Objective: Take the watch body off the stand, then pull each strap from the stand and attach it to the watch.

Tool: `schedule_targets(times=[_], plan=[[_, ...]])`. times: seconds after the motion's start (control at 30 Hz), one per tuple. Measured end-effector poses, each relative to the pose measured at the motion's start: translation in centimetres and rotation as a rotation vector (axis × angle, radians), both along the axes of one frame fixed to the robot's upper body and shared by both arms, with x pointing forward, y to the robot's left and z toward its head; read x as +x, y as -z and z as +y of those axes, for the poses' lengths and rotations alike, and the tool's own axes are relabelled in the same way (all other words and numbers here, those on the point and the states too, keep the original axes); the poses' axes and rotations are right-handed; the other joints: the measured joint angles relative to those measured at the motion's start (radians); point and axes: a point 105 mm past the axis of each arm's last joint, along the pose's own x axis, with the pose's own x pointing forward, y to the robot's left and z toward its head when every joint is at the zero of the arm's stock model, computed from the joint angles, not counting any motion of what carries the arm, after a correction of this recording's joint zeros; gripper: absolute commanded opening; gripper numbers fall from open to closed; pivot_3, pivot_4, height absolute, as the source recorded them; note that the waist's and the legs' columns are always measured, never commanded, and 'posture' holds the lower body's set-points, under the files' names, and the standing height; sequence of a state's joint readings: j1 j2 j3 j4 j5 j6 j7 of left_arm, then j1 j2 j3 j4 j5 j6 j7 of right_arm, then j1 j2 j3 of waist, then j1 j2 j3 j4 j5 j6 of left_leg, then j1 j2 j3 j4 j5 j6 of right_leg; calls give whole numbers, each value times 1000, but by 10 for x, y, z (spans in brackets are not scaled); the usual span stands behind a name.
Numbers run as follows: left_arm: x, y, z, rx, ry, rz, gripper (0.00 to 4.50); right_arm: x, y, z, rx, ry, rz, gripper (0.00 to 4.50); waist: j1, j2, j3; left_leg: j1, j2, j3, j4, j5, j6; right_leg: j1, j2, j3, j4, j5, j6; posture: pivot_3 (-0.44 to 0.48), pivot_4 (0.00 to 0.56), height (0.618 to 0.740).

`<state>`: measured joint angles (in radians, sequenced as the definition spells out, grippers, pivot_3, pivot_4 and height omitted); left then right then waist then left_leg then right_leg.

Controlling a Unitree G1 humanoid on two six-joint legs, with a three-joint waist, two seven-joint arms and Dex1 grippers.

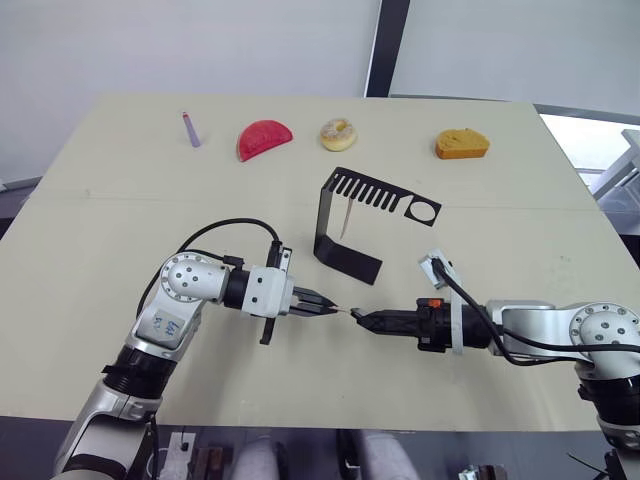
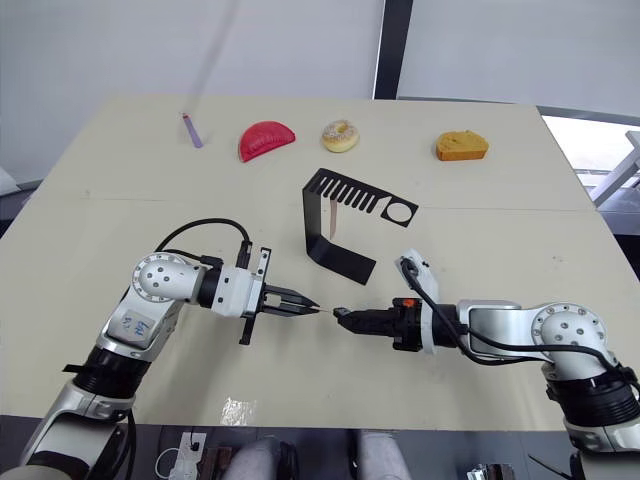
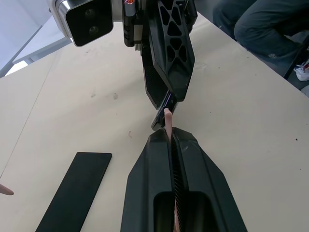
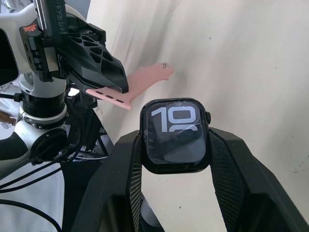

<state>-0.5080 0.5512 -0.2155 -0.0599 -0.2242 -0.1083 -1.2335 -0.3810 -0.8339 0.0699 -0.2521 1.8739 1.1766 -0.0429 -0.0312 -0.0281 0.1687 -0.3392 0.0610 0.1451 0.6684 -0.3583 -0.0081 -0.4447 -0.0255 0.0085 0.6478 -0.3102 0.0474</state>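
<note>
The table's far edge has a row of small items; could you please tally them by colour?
Purple: 1, the stick
Red: 1, the slice
Beige: 1, the donut
Orange-yellow: 1, the chunk
Total: 4

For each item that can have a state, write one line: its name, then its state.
Watch body: off the stand, clamped in right gripper, screen lit.
Strap: clamped in left gripper, not yet attached.
Second strap: hanging on stand.
Stand: upright, ring empty.
</note>
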Motion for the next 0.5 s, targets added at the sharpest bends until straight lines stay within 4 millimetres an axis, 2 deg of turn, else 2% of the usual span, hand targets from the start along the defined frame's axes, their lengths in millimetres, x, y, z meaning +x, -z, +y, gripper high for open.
schedule_targets(times=[0.5], plan=[[4,5,2,9,-16,11,0,1,-3,-1,14,10,-3,1493,0,0,0,0,0,0,0,0,0,0,0,0,0,0,0,0,150,737]])
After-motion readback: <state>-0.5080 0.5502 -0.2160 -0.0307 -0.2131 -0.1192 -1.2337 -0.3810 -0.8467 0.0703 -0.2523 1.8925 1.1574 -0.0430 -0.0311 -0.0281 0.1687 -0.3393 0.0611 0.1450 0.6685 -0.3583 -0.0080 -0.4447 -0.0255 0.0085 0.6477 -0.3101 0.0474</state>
